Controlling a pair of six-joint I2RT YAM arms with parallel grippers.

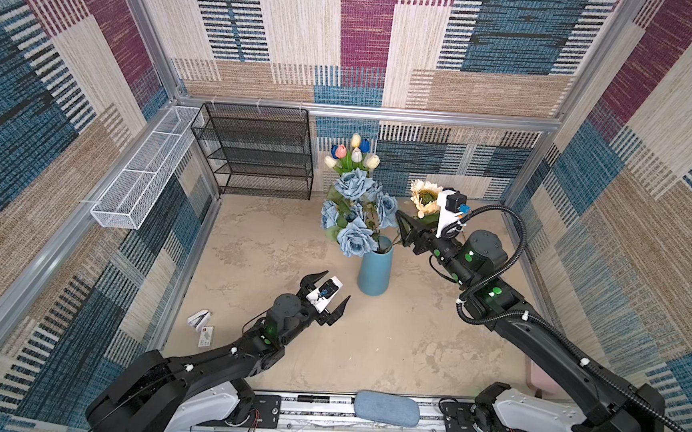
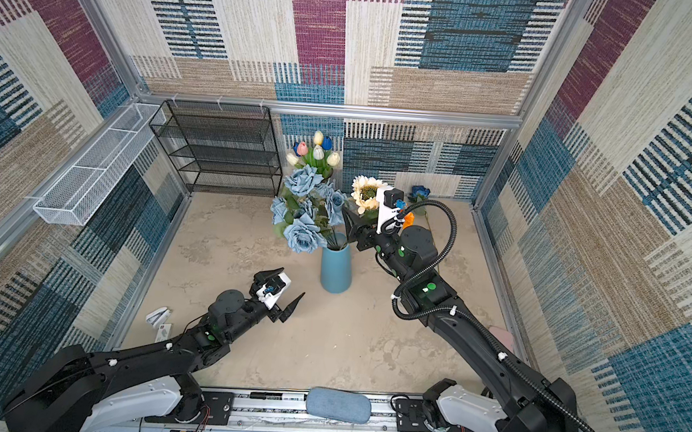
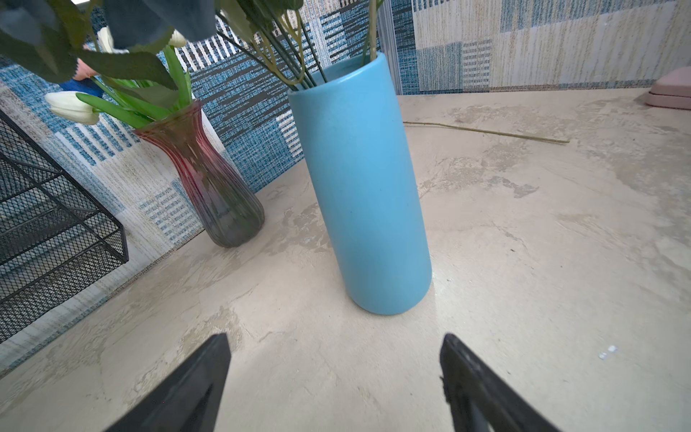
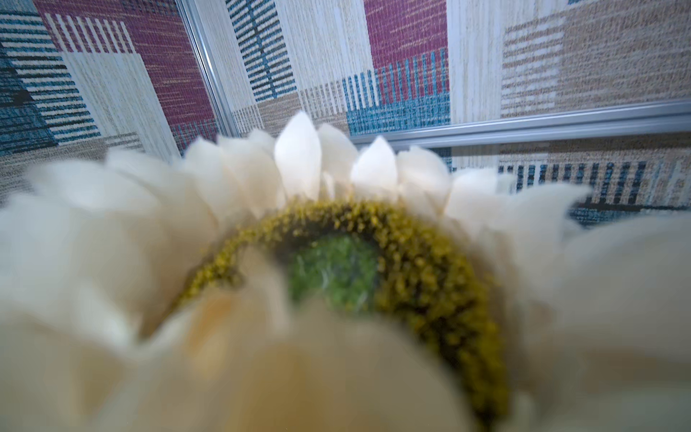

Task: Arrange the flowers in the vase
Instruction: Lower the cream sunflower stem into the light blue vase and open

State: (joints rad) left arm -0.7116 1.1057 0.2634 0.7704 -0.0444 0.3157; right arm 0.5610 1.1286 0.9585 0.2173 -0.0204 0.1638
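Note:
The blue vase stands mid-table and holds the dusty-blue rose bunch. The pale sunflower hangs just right of the roses and fills the right wrist view. My right gripper is beside the vase's mouth, under that bloom; its jaws overlap in both top views. My left gripper is open and empty, low, in front of the vase. Tulips stand in a red-grey glass vase behind.
A deep-blue rose and an orange bloom lie behind my right arm, with a stem on the table. A black mesh shelf and a white wire basket stand back left. A pink object sits at the right edge.

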